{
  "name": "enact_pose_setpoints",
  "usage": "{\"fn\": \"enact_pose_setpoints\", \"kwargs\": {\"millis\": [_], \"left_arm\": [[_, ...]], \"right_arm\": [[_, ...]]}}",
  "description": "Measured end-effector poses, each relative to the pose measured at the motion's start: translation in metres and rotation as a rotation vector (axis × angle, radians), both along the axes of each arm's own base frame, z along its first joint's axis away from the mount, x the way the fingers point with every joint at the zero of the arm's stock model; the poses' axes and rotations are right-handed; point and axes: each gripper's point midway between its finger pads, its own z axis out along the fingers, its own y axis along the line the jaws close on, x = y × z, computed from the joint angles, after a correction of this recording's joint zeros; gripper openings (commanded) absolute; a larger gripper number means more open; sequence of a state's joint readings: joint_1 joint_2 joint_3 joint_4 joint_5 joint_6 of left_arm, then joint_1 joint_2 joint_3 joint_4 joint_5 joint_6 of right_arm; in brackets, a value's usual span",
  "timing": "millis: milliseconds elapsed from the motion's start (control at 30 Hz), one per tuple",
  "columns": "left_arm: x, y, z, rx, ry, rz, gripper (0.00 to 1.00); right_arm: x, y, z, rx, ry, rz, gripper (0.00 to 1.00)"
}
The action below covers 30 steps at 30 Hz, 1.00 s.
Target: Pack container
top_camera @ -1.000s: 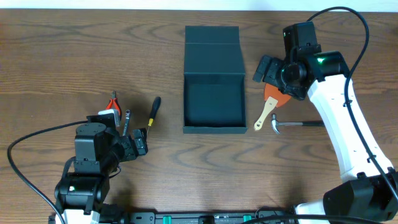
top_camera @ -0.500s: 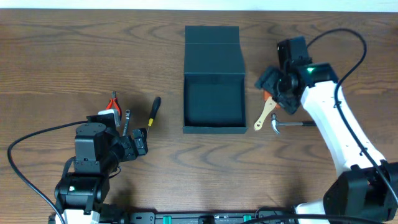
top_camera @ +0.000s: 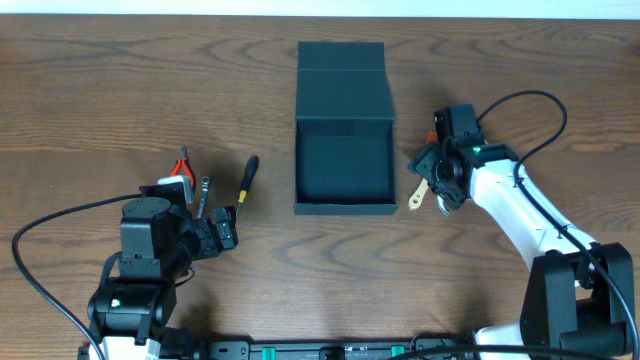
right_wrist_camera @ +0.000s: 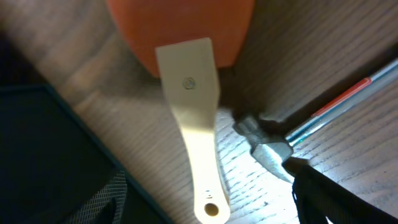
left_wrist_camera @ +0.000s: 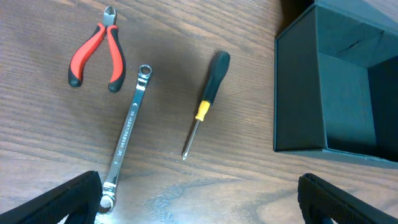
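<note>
The container point(top_camera: 345, 165), a dark teal-black square box, stands open at mid-table with its flap lid point(top_camera: 341, 56) lying back. It shows at the right of the left wrist view point(left_wrist_camera: 339, 93) and at the left of the right wrist view point(right_wrist_camera: 37, 155). My right gripper point(top_camera: 432, 185) is open and low over a spatula just right of the box. In the right wrist view its fingers point(right_wrist_camera: 211, 208) straddle the cream handle point(right_wrist_camera: 196, 137) below the orange blade point(right_wrist_camera: 180, 31). My left gripper point(top_camera: 215, 232) is open and empty point(left_wrist_camera: 199, 208) above bare wood.
A hammer point(right_wrist_camera: 267, 146) lies right of the spatula handle, close to my right finger. Left of the box lie a black-and-yellow screwdriver point(left_wrist_camera: 205, 102), a steel wrench point(left_wrist_camera: 127, 134) and red pliers point(left_wrist_camera: 96, 53). The screwdriver also shows in the overhead view point(top_camera: 246, 178).
My right arm has moved back and down, from above the spatula's orange blade to low over its handle. The left arm and the tools have not moved.
</note>
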State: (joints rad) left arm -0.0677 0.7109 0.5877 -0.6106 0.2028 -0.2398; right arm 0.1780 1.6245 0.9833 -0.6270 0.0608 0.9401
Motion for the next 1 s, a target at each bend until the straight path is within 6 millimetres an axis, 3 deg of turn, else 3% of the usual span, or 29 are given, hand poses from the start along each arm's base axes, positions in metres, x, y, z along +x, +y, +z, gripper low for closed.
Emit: {"fn": "enact_pose_setpoints", "kwargs": {"millis": [200,333,567,1000], "left_arm": [[0.000,0.000,0.000,0.000,0.000,0.000,0.99],[0.000,0.000,0.000,0.000,0.000,0.000,0.99],[0.000,0.000,0.000,0.000,0.000,0.000,0.99],[0.000,0.000,0.000,0.000,0.000,0.000,0.99]], "right_arm": [[-0.006,-0.002,-0.010,-0.003,0.015,-0.008,0.66],[-0.009,0.002,-0.018,0.019,0.045,-0.019,0.56],[-0.020,0.008,-0.034,0.136,0.134,-0.057,0.56],[-0.017,-0.018,-0.034,0.169,0.146,-0.120,0.55]]}}
